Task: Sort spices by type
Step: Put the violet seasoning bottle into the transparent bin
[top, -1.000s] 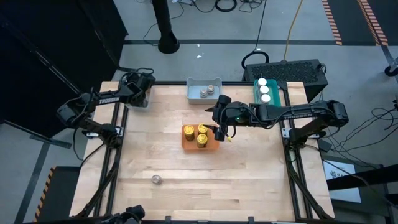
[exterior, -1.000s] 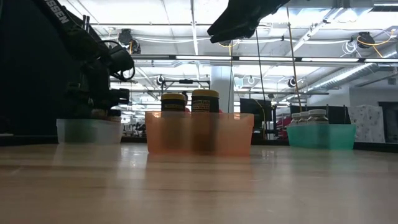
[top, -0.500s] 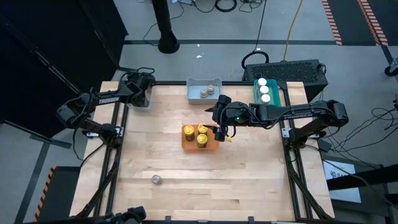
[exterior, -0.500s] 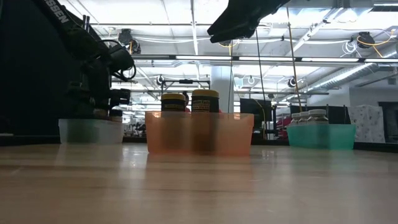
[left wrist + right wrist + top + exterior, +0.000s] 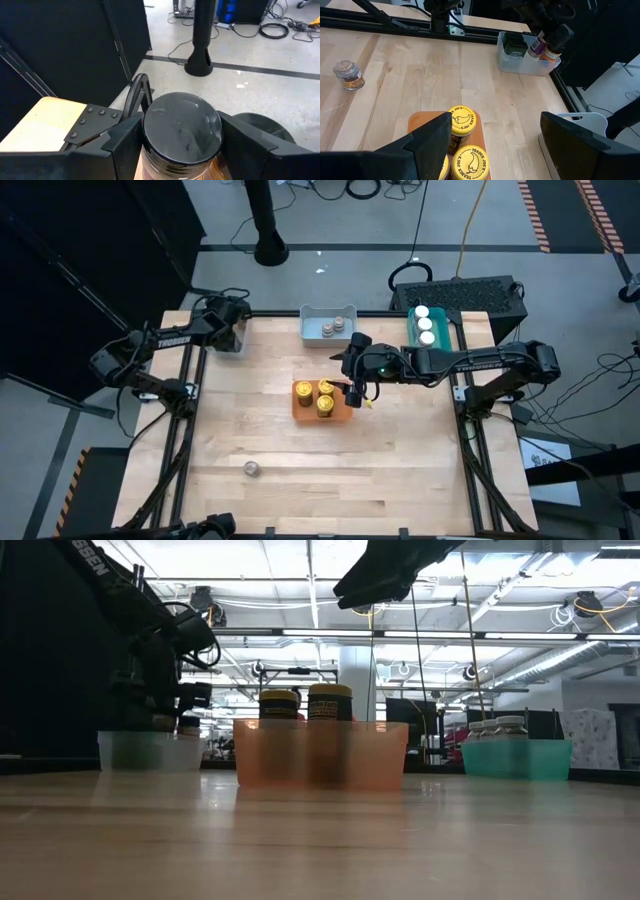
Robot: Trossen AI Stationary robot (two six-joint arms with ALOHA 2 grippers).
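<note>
A dark-lidded spice jar (image 5: 182, 131) stands upright between the fingers of the left gripper (image 5: 232, 318), lid up, in the clear tray (image 5: 228, 340) at the far left corner of the table (image 5: 400, 470). Three yellow-lidded jars (image 5: 320, 396) stand upright in the orange tray (image 5: 300, 411) near the table's middle. One grey-lidded jar (image 5: 251, 469) stands alone near the front edge. The right gripper (image 5: 358, 388) hangs with fingers wide apart and empty over the orange tray.

A: What is seen at table centre?
B: Three yellow-lidded jars (image 5: 319, 395) are held in an orange tray (image 5: 300, 409); the right gripper (image 5: 356, 393) is positioned at its edge.

A: Elsewhere?
B: One lone jar (image 5: 251, 468) is noted near the front; the left gripper (image 5: 231, 315) is placed over the far-left corner.
</note>
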